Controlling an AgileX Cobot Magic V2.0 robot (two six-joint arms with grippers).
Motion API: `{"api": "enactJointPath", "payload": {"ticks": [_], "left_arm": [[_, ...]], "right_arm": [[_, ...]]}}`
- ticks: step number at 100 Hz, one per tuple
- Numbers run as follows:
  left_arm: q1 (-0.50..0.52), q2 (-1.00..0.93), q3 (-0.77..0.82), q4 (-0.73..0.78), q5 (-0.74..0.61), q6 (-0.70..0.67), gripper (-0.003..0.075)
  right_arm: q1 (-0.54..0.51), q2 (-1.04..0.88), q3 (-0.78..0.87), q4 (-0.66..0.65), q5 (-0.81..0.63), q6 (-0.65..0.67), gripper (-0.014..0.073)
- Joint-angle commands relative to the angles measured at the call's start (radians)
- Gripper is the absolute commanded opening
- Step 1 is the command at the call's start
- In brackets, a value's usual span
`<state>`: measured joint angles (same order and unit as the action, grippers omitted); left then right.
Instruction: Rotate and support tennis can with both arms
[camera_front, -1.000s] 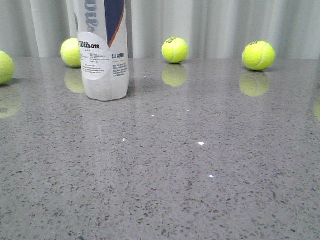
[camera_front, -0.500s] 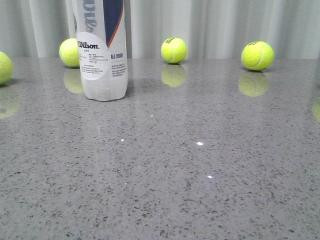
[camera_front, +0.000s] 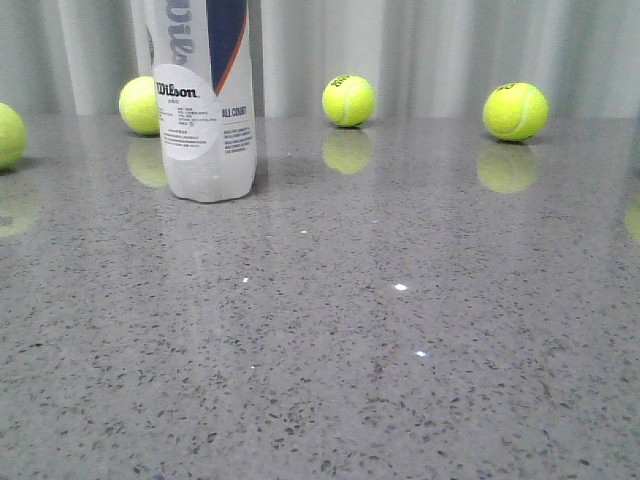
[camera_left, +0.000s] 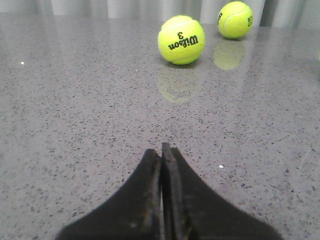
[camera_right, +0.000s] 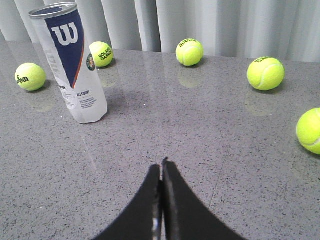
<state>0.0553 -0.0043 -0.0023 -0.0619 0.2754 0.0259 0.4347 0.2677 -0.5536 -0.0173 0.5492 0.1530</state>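
The tennis can (camera_front: 205, 100) stands upright on the grey table at the far left of the front view, white with a navy section, orange stripe and round Wilson emblem. The right wrist view shows the whole can (camera_right: 72, 62) with its white "W". My right gripper (camera_right: 161, 167) is shut and empty, well short of the can. My left gripper (camera_left: 161, 150) is shut and empty over bare table; the can is out of its view. Neither gripper shows in the front view.
Yellow-green tennis balls lie along the back by the curtain: (camera_front: 140, 104), (camera_front: 348, 100), (camera_front: 515, 111), and one at the left edge (camera_front: 8, 135). The left wrist view shows two balls (camera_left: 181, 40), (camera_left: 235, 19). Another ball (camera_right: 310, 131) lies right of the right gripper.
The front view shifted very slightly between one second ago and half a second ago. The can and balls have stayed in place since.
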Motion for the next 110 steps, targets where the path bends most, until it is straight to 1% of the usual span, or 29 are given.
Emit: {"api": "enactJointPath", "payload": {"ticks": [1, 81, 88, 92, 97, 110], "left_arm": [[-0.003, -0.039, 0.048, -0.015, -0.1, -0.012, -0.0021], [-0.003, -0.039, 0.048, -0.015, -0.107, -0.012, -0.0021], [-0.003, -0.039, 0.048, -0.015, -0.107, -0.012, -0.0021], [-0.003, -0.039, 0.048, -0.015, -0.107, -0.012, -0.0021], [-0.003, -0.039, 0.048, -0.015, -0.107, -0.012, -0.0021], [-0.003, -0.039, 0.048, -0.015, -0.107, -0.012, -0.0021]], "right_arm": [[-0.005, 0.009, -0.025, -0.007, -0.074, -0.001, -0.0064], [-0.005, 0.009, -0.02, -0.007, -0.075, -0.001, -0.0064], [-0.023, 0.009, 0.007, -0.007, -0.12, -0.001, -0.0064], [-0.047, 0.009, 0.032, -0.012, -0.176, -0.001, -0.0064], [-0.094, 0.009, 0.069, -0.012, -0.248, -0.001, -0.0064], [-0.256, 0.008, 0.185, -0.013, -0.433, -0.001, -0.0064]]}}
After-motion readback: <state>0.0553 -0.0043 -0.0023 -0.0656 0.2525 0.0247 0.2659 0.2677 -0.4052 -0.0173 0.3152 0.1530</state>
